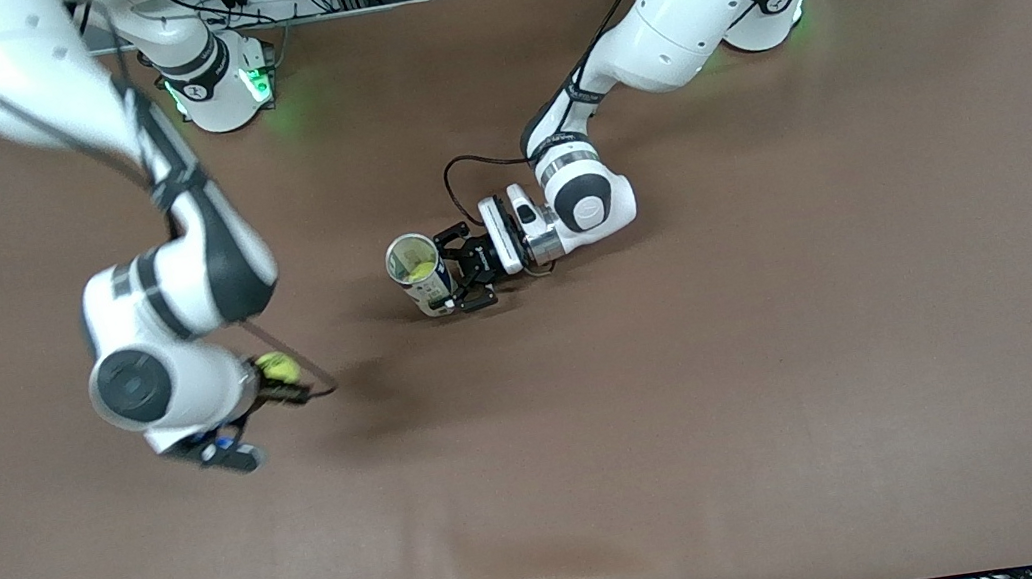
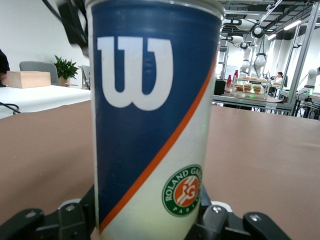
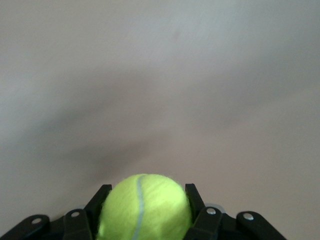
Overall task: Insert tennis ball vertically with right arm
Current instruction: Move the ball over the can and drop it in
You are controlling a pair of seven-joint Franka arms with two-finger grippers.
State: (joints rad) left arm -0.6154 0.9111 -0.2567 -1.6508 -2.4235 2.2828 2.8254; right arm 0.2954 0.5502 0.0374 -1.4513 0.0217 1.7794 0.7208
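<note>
A tennis ball (image 1: 278,367) sits clamped in the right gripper (image 1: 272,382), lower left of the front view, above the brown table (image 1: 786,342). At centre, the left gripper (image 1: 464,282) clasps one upright, open can (image 1: 419,273) holding another ball (image 1: 419,270): two balls in all.

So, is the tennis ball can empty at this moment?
No, the front view shows a yellow-green ball already inside the open tennis ball can that the left hand holds upright.
</note>
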